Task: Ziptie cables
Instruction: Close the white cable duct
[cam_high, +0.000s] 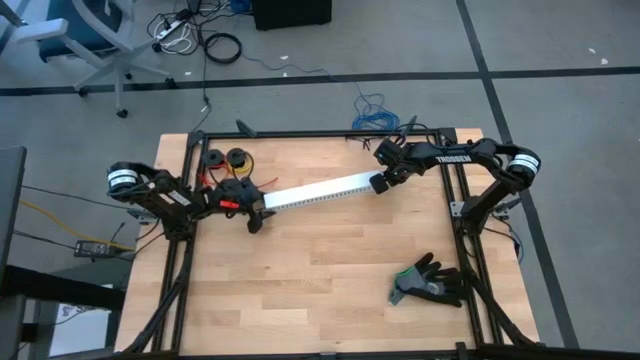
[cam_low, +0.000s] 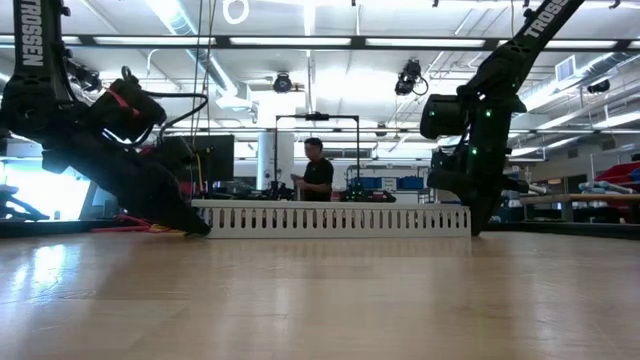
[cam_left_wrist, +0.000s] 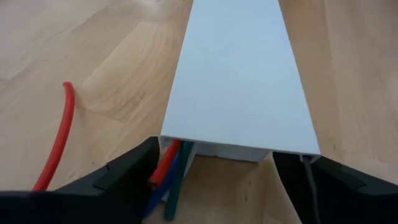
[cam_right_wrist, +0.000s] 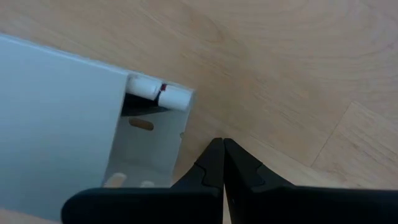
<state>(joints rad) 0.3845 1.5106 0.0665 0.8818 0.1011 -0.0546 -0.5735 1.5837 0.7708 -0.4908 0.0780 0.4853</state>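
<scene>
Left wrist view: cables (cam_left_wrist: 166, 169), red, blue, green, between spread left gripper (cam_left_wrist: 214, 180) jaws, under white duct (cam_left_wrist: 239, 81); right gripper (cam_right_wrist: 222, 163) pressed together.

A long white duct (cam_high: 320, 189) lies slantwise across the far half of the worktop (cam_high: 320, 290), barring passage there. The left gripper (cam_high: 258, 214) blocks its left end, the right gripper (cam_high: 381, 182) its right end. Black spools (cam_high: 226, 157) crowd the far left corner. The near half lies free but for a black glove (cam_high: 430, 281) near the right edge.
</scene>
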